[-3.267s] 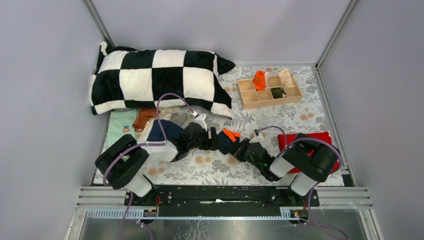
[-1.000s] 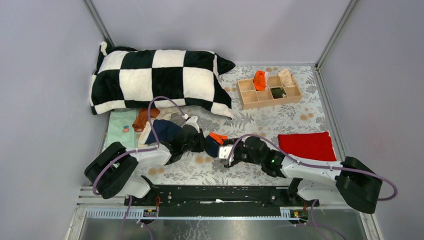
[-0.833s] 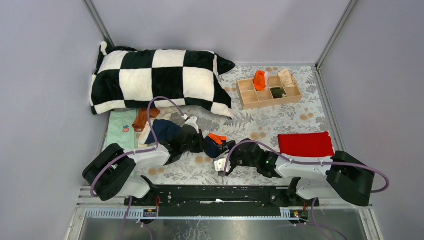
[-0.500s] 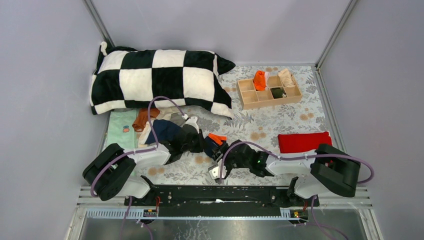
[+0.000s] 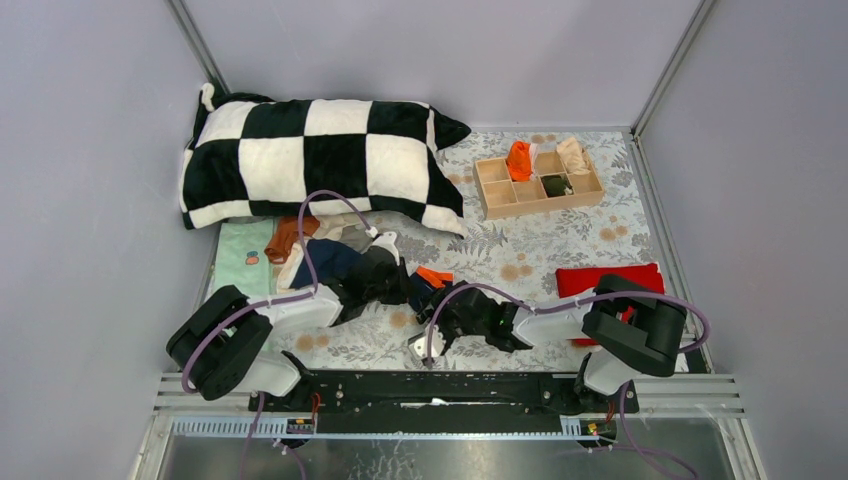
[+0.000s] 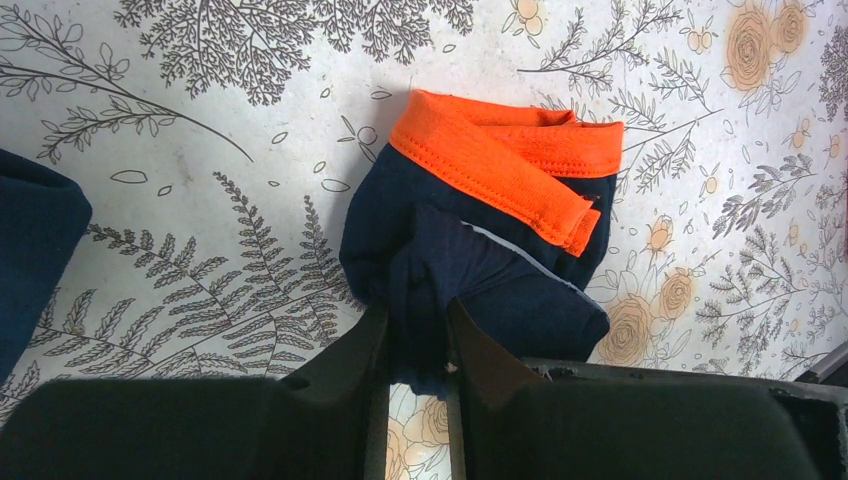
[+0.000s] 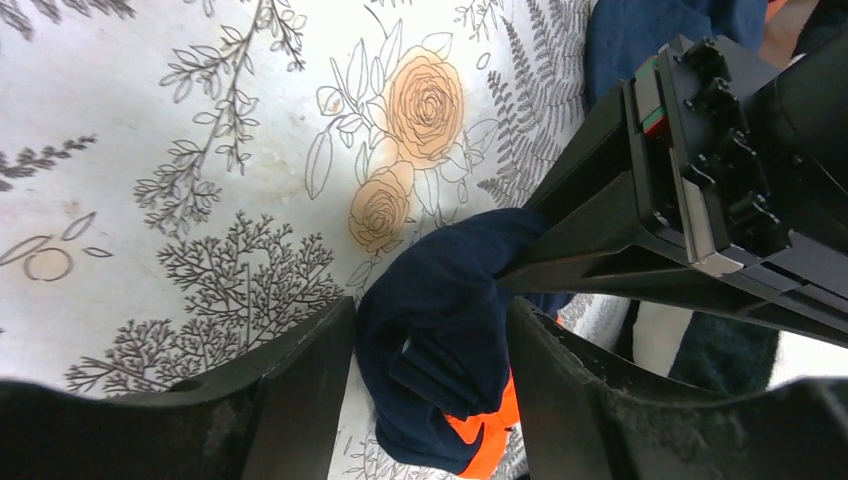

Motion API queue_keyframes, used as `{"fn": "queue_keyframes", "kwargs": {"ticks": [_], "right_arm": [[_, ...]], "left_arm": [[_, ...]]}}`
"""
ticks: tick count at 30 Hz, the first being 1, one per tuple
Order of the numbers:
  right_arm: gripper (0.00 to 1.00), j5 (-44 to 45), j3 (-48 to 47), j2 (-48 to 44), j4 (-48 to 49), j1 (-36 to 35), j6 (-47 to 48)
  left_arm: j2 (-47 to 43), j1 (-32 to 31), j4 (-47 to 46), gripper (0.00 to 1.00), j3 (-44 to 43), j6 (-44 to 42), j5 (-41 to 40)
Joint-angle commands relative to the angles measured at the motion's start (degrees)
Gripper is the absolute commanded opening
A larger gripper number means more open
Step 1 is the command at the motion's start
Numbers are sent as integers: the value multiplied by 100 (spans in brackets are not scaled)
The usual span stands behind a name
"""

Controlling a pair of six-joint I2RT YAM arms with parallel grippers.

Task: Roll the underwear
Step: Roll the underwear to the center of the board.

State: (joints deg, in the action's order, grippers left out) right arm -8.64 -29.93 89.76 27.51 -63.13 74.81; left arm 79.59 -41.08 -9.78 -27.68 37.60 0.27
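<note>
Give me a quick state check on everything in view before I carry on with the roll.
navy underwear: bunched, partly rolled, orange waistband folded over.
left tool: shut on the navy underwear's edge.
right tool: jaws either side of the same bundle; grip unclear.
underwear pile: loose, unrolled.
wooden organiser: three cells filled, others look empty.
red cloth: folded flat.
checked pillow: lying flat.

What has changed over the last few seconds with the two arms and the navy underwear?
The right gripper swung left, round the near side of the navy underwear. Its jaws now straddle the bundle; whether they press it is unclear. The right arm's elbow folded back over the red cloth. The left gripper moved in and closed on a navy fold. The pillow and wooden box stayed put.
</note>
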Motion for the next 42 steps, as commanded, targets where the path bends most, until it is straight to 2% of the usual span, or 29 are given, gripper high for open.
{"fn": "queue_keyframes", "kwargs": {"ticks": [1,9,10,13,14,19,25,27,31,35,41,42], "right_arm": [[64,390,4,253,-66,-41,385],[61,592,189,462,152,30,250],[56,592,201,497,211,37,190],[24,644,240,608,585,38,-161],[18,664,295,620,779,38,-348],[0,580,691,605,1882,38,-1287],[0,429,956,734,2850,38,-2442],[0,401,1008,806,3156,42,-2761],[0,369,1143,904,3871,89,-3693],[0,411,1317,1077,4626,154,-4714],[0,900,1833,1815,6871,180,-6702],[0,1081,1850,1912,7013,179,-7013]], "left_arm": [[99,40,619,19,-48,-188,123],[32,36,678,19,-71,-193,125],[19,37,679,19,-71,-188,129],[-36,39,684,23,-63,-175,156],[-73,38,684,24,-58,-156,158],[-586,39,707,35,-30,104,74],[-1358,50,1187,65,-352,426,-645],[-1536,70,1354,72,-484,478,-878],[-1793,84,1514,77,-584,511,-1173],[-1825,98,1627,78,-531,522,-1262],[-1884,101,1497,78,-205,598,-1104],[-1912,100,1470,78,-154,603,-1088]]}}
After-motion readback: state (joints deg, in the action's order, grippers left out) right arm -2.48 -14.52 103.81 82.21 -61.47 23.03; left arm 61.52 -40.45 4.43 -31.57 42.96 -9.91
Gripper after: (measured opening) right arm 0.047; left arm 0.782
